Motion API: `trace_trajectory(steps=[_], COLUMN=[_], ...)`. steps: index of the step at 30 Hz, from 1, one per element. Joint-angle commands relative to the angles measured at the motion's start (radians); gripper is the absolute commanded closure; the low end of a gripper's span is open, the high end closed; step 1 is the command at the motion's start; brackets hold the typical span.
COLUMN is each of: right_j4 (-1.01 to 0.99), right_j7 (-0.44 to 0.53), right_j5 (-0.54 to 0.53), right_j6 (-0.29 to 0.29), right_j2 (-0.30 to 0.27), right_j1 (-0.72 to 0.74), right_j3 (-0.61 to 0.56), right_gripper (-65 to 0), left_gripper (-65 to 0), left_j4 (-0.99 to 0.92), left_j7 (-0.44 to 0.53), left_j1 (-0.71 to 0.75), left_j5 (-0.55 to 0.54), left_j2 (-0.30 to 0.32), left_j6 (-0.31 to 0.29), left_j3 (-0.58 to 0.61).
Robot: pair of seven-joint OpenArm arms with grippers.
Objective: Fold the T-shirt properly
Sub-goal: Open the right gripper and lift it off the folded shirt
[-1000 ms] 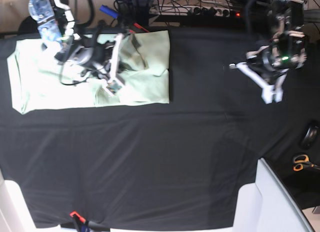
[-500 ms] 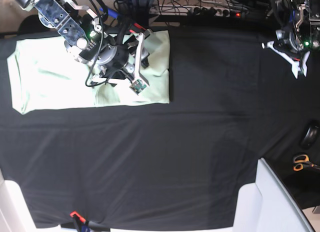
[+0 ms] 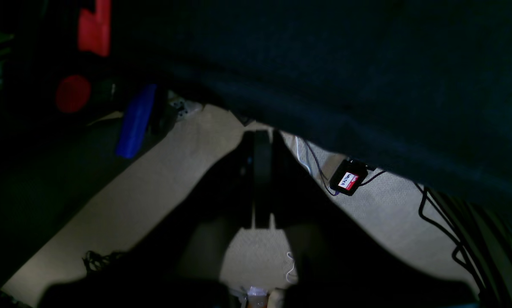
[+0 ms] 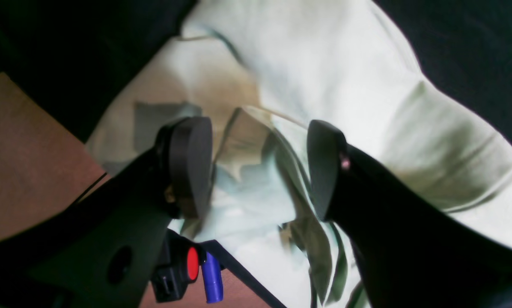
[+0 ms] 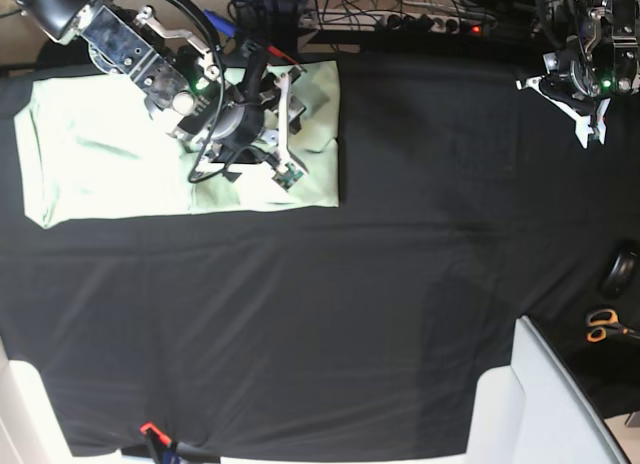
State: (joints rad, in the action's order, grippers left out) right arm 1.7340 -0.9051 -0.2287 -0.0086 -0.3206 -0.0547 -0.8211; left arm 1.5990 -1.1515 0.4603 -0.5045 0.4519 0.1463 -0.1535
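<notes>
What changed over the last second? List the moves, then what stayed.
The right gripper opened and sank slightly, staying over the T-shirt. The left gripper pulled back to the far corner, staying shut and empty. The T-shirt kept its folded shape and place on the black table; the scissors did not move.

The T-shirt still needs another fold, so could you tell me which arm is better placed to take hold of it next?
The right arm, I'd judge. Its right gripper hangs directly over the T-shirt, jaws apart around a raised crease. The left gripper is shut and sits by the far edge of the table, well away from the cloth.
</notes>
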Motion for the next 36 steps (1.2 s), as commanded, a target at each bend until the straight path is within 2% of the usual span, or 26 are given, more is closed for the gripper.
trace_trajectory(steps=[1,8,22,25,27,30,33,36], right_j4=[0.001,-0.105,-0.111,-0.121,-0.133,-0.119,-0.029,0.100], right_j7=[0.011,0.019,0.019,0.019,0.019,0.019,0.017,0.007], right_j5=[0.001,0.001,0.002,0.002,0.002,0.002,0.002,0.001], right_j6=[0.000,0.000,0.000,0.000,0.000,0.000,-0.001,-0.001], right_j2=[0.010,0.056,0.061,0.085,0.093,0.093,0.084,0.070], right_j1=[0.022,0.039,0.042,0.042,0.042,0.042,0.034,-0.003], right_j3=[-0.004,-0.011,-0.011,-0.011,-0.011,-0.011,-0.004,0.059], right_gripper=[-34.0,-33.8,-33.7,-33.5,-30.5,-26.1,-22.2,-12.3], left_gripper=[0.0,0.0,0.0,0.0,0.0,0.0,0.0,0.0], left_j4=[0.016,0.008,0.008,0.008,0.010,0.031,0.117,0.203], left_j7=[0.005,0.005,0.005,0.005,0.011,0.074,0.106,0.101], left_j1=[0.001,0.001,0.001,0.001,0.001,0.013,0.042,0.044], left_j5=[0.005,0.005,0.005,0.005,0.005,-0.004,-0.004,-0.006], left_j2=[0.015,0.015,0.014,0.014,0.014,0.014,-0.015,-0.081], left_j6=[0.002,0.002,0.002,0.002,0.002,-0.003,-0.075,-0.202], left_j3=[-0.008,-0.007,-0.007,-0.007,-0.008,-0.005,-0.007,-0.005])
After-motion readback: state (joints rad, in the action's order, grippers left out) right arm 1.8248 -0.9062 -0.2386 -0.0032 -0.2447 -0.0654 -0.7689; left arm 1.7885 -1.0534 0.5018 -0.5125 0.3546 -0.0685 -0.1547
